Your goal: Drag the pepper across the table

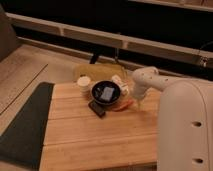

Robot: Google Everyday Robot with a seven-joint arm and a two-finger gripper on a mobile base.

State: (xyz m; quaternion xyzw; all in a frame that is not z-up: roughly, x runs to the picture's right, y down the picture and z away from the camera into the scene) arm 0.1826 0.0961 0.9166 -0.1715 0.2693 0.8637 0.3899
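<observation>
Gripper is low over the wooden table, jaws apart, apparently holding nothing. The pepper lies on the planks just to its left, possibly touching. Black bowl sits further left. Dark grey mat lies well left on the pale floor.

wooden table: far half holds cup left, bowl centre, block touching bowl's near side, pepper right; gripper at pepper's right end, fingers apart.
</observation>
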